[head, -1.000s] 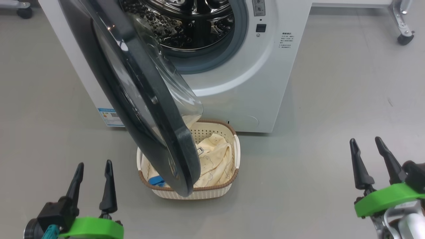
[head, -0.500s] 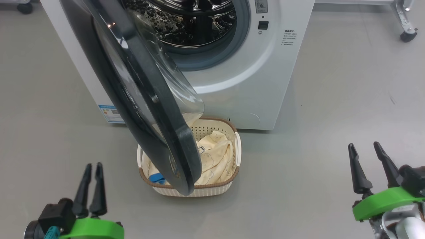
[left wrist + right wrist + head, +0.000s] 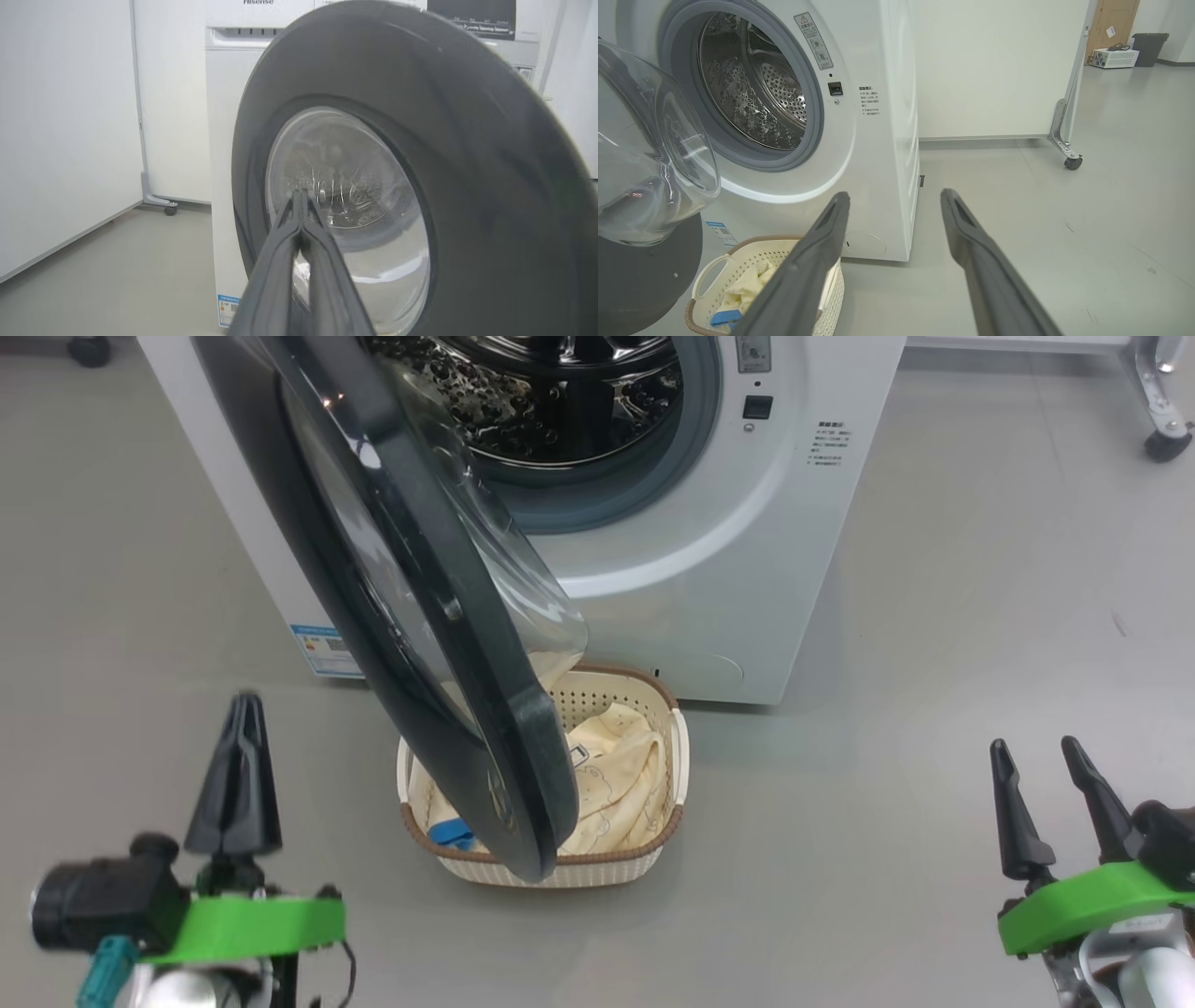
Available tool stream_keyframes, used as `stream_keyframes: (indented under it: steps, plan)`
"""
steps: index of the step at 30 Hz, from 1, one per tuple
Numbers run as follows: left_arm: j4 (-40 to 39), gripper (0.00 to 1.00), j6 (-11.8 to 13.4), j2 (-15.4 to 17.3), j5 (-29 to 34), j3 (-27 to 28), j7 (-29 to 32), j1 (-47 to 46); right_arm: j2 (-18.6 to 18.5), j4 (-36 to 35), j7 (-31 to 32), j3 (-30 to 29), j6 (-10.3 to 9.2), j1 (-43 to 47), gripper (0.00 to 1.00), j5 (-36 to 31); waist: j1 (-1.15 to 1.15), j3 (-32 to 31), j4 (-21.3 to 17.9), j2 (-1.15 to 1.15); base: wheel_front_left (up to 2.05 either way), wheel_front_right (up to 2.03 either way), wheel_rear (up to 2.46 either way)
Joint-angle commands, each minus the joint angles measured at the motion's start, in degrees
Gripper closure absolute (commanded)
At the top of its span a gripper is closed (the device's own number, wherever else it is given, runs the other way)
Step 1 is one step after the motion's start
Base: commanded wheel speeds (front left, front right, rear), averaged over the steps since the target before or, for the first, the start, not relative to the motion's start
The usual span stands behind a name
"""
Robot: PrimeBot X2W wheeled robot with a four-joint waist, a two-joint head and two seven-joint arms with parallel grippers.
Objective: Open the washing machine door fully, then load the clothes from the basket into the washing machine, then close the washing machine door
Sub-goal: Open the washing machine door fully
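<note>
Black-rimmed washing machine door stands ajar ahead of the closed, empty left jaws; right jaws spread

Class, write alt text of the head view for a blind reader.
The black-rimmed door of a white washing machine stands half open, partly hiding a basket of yellow clothes. The left gripper is shut at lower left, the right gripper open at lower right.

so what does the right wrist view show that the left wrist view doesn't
Right wrist view: the basket holding the clothes, the steel drum, and the open right claw. Left wrist view: the outer face of the washing machine door, and the shut left claw. Shared: the washing machine, its blue label, the grey floor.
</note>
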Motion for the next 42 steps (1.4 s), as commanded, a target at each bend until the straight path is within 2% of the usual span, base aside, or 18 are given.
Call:
stream_keyframes:
  steps: [1,5,11,20,25,30,36,42]
  plan:
    - [-3.19,1.0,0.06,1.27,0.56,1.79,-0.63,-3.79,-0.69,-1.39,-0.69,0.58,-0.16,-1.32,0.0,-0.35,0.0,-0.19,0.15,0.0,0.0,0.0,0.0]
    - [-9.5,1.0,0.04,2.56,1.47,-1.16,-0.31,-7.32,-0.46,-1.16,-0.69,0.36,-0.16,-1.49,0.0,-0.21,0.0,-0.64,0.34,0.0,0.0,0.0,0.0]
    - [-17.86,1.0,0.03,4.19,1.15,-10.47,3.21,-15.97,-0.16,-0.66,-0.69,0.83,-0.16,-2.21,0.0,-0.1,0.0,-1.19,-0.39,0.0,0.0,0.0,0.0]
    - [-23.09,1.0,0.03,1.17,-1.85,-26.56,7.32,-25.72,-0.8,0.03,-0.69,2.19,-0.16,-3.28,0.0,0.14,0.0,-1.55,-3.85,0.0,0.0,0.0,0.0]
    - [-20.38,1.0,0.03,-0.68,-4.42,-35.88,7.36,-25.5,-1.38,0.37,-0.69,2.72,-0.16,-3.54,0.0,0.21,0.0,-1.41,-5.34,0.0,0.0,0.0,0.0]
    - [-14.52,1.0,0.03,-0.71,-5.75,-43.11,6.03,-24.36,-1.86,0.69,-0.69,2.82,-0.16,-3.68,0.0,0.14,0.0,-0.77,-5.52,0.0,0.0,0.0,0.0]
    - [-6.4,1.0,0.05,0.35,-6.81,-45.51,2.8,-21.78,-2.17,1.15,-0.69,3.26,-0.16,-3.95,0.0,0.19,0.0,0.12,-4.25,0.0,0.0,0.0,0.0]
    - [-3.14,1.0,0.81,1.64,-7.62,-44.8,1.51,-19.63,-2.47,1.4,-0.69,2.93,-0.16,-3.93,0.0,0.19,0.0,0.01,-2.07,0.0,0.0,0.0,0.0]
